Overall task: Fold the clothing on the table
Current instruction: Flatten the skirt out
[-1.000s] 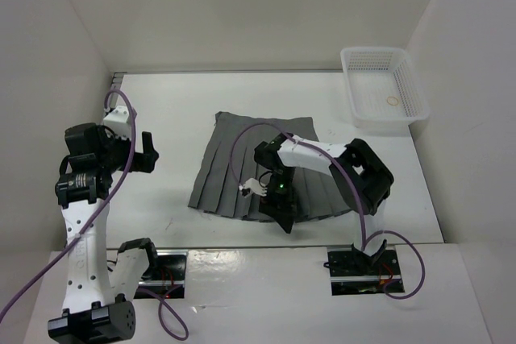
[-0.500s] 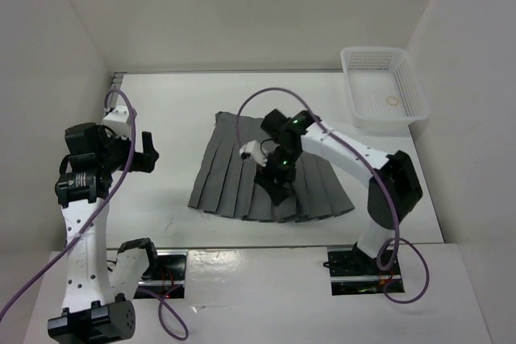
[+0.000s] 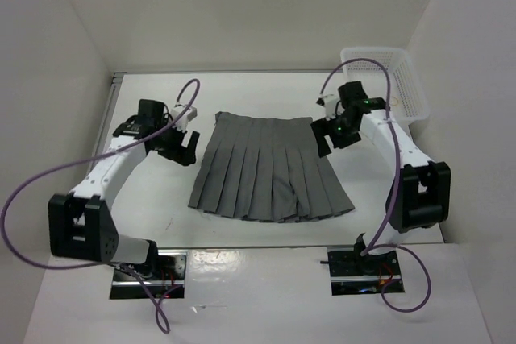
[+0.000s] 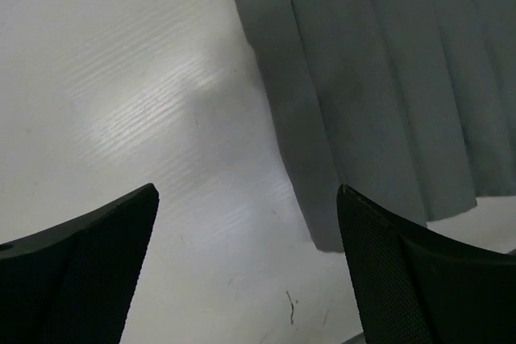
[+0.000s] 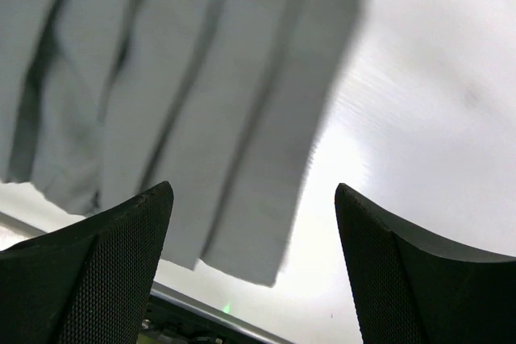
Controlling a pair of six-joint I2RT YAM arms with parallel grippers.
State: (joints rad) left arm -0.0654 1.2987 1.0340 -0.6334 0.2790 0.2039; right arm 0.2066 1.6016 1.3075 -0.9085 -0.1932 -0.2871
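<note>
We are holding our left hand just beside the upper left corner of the grey pleated skirt, fingers spread wide and gripping nothing. In its wrist view the left hand is framing bare white surface, with the skirt's left edge running down close by the right finger. The skirt is lying flat in the middle of the surface, pleats running away from us, the narrower waistband at the far side and the hem nearest our bases.

We are judging this to be the reach for the two waistband corners. To do it well, we are wanting each hand to come inward over its corner, one finger sliding under the cloth edge and the other above it, catching every layer of the pleat.

Our right hand is hovering by the upper right corner, likewise released and empty; its wrist view is showing the skirt's right edge lying between the fingers. Closing both hands together and lifting level should be keeping the pleats straight. The mesh basket is sitting just behind the right arm.
</note>
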